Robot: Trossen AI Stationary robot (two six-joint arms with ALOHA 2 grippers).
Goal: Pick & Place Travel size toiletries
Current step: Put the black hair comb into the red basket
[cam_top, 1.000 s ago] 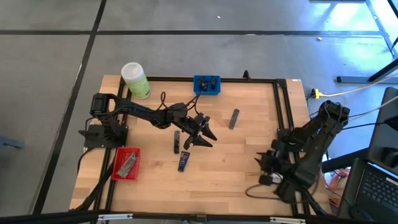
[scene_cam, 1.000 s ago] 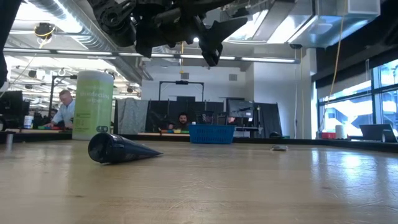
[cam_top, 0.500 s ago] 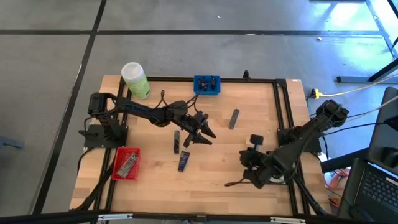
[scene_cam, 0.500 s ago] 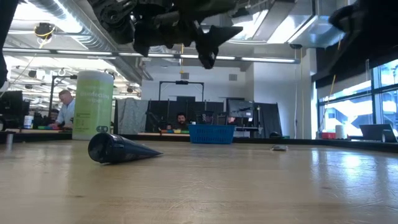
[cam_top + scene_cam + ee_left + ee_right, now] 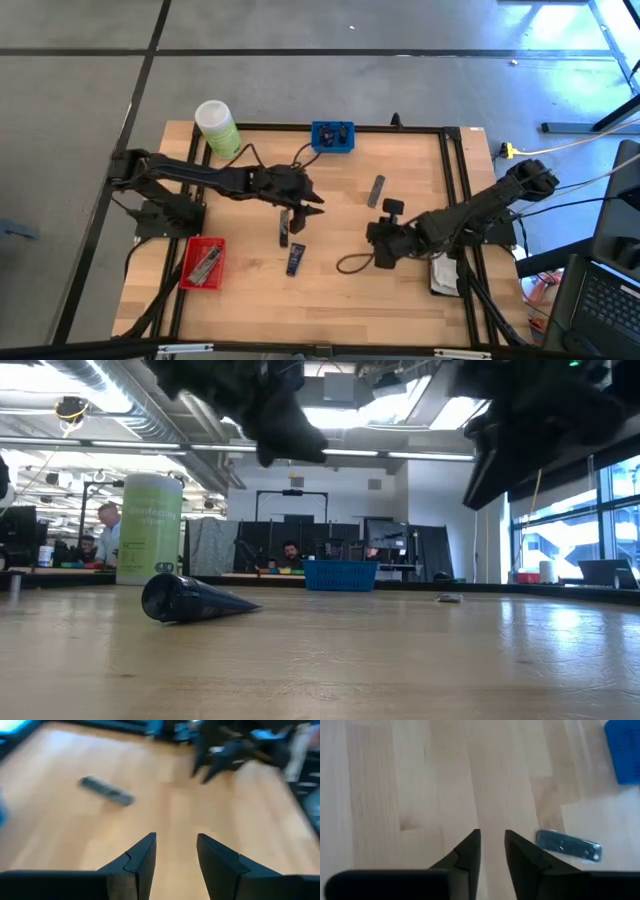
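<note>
On the table lie a slim grey tube [image 5: 376,190] [image 5: 107,790] [image 5: 568,845], a dark tube [image 5: 284,228] and a navy tube [image 5: 295,260]. In the low view a dark cone-shaped item [image 5: 190,600] lies on its side. My left gripper [image 5: 308,203] [image 5: 176,840] hangs open above the table, just beyond the dark tube and to the left of the grey tube. My right gripper [image 5: 374,240] [image 5: 492,836] is open by a narrow gap over bare wood, on the near side of the grey tube. Nothing is between either pair of fingers.
A blue tray [image 5: 332,136] sits at the far edge and a red tray [image 5: 203,263] holding small items at the near left. A big light-green bottle [image 5: 217,128] stands at the far left corner. Bare wood lies between the two grippers.
My right gripper has swung from the table's right edge toward its middle, ending near the grey tube. My left gripper has drawn back toward the table's left and far side, sunk a little and tipped up from pointing down. No item has moved.
</note>
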